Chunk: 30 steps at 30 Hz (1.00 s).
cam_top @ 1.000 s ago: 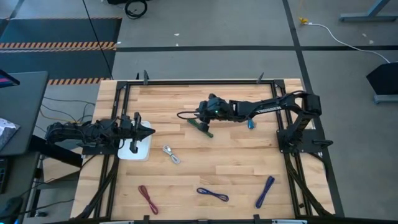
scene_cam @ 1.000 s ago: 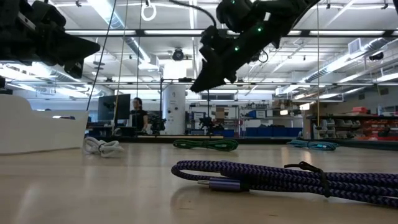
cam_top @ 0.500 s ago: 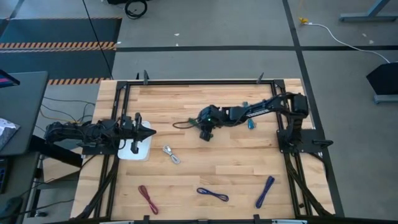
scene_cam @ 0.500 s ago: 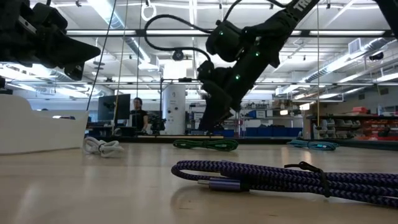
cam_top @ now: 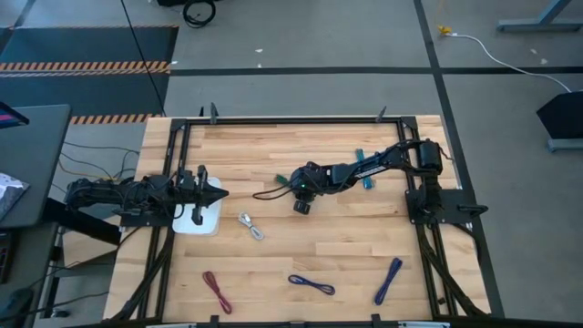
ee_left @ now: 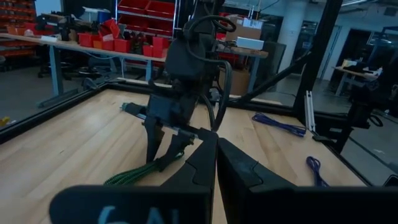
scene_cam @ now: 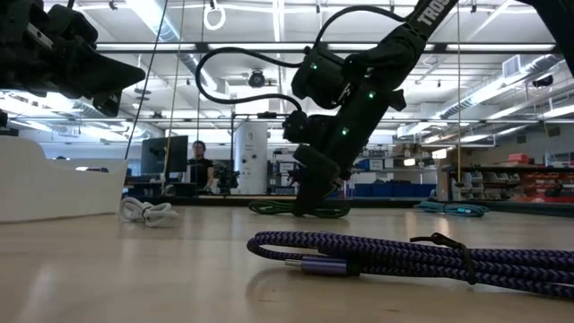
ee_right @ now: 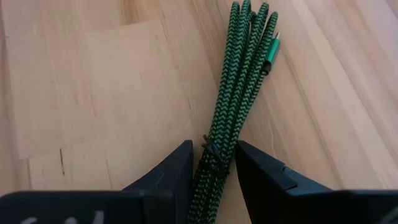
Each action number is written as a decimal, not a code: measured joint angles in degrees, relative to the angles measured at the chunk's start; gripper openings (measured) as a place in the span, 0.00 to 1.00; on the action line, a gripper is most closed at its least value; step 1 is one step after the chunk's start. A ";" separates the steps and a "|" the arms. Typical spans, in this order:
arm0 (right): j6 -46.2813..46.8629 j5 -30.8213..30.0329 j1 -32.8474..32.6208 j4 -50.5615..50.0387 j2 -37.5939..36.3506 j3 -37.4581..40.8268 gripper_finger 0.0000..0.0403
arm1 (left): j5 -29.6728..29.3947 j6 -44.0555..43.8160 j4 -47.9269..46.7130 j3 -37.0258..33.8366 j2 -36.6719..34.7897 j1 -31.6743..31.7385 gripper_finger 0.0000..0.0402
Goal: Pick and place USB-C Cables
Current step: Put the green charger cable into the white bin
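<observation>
Looking down my right wrist camera, I see the right hand (ee_right: pixel 213 163) straddling the green cable (ee_right: pixel 236 106), one finger on each side of its tied end, parted and not yet clamped. The bundle lies flat on the wooden surface (cam_top: pixel 273 146), stretching straight ahead of the hand. From above, that hand (cam_top: pixel 301 198) sits low over the middle of the boards, with the teal cable (cam_top: pixel 363 170) (partly under the arm) just behind it. My left hand (cam_top: pixel 215 193) hangs over the white tray (cam_top: pixel 198 224), fingers pressed together on nothing. The silver-white cable (cam_top: pixel 250 225) lies just beyond that hand's tips.
</observation>
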<state>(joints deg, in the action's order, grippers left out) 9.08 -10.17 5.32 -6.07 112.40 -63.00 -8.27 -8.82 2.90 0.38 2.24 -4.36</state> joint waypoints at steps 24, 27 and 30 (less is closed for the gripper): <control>-8.88 7.06 -0.88 17.53 -1.74 -2.00 0.06 | -0.22 4.96 4.90 0.01 0.00 0.02 0.05; -10.03 9.22 -1.91 17.51 -1.73 -5.93 0.06 | -0.17 4.96 4.57 0.01 0.04 0.02 0.05; -12.32 9.67 -3.46 17.53 -1.75 -9.68 0.06 | -0.13 4.96 4.41 0.01 0.11 0.02 0.05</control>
<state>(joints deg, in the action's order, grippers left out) -3.24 -0.50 1.86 11.46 110.65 -72.68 -8.40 -3.86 7.31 0.38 2.35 -4.34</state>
